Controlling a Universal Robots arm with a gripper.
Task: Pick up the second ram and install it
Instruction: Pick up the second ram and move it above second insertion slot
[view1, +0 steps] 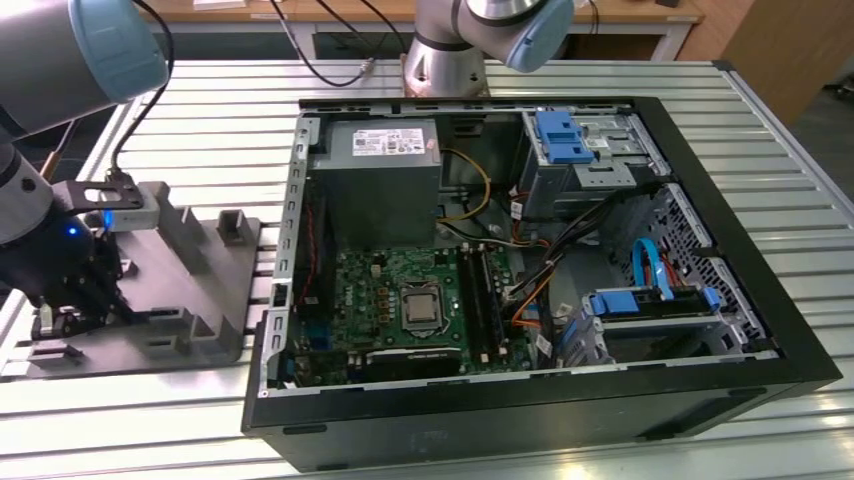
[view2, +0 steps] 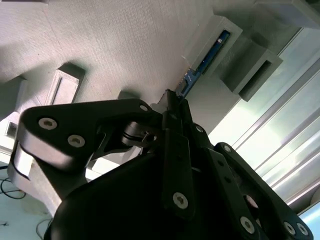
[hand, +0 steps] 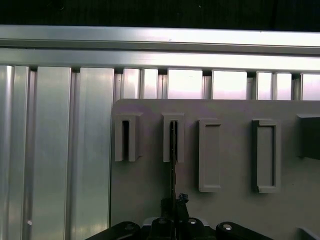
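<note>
The second ram (view2: 206, 57) is a thin dark strip standing on edge, its far end in a slotted block of the grey fixture (view2: 125, 45). In the first wrist view the ram (hand: 173, 150) runs edge-on from a slot down to my gripper (hand: 172, 215). My gripper (view2: 172, 102) is shut on the strip's near end, with its fingers pressed together around it. In the exterior view the gripper (view1: 60, 315) is low over the fixture (view1: 200, 290) at the exterior view's left, beside the open computer case.
An open black computer case (view1: 534, 400) lies on the slatted metal table (view1: 747, 120), with a green motherboard (view1: 374, 290), a grey power supply (view1: 380, 180) and blue drive brackets (view1: 654, 300) inside. Other upright slotted blocks (hand: 210, 155) stand on the fixture. A second arm's base (view1: 447, 60) stands behind the case.
</note>
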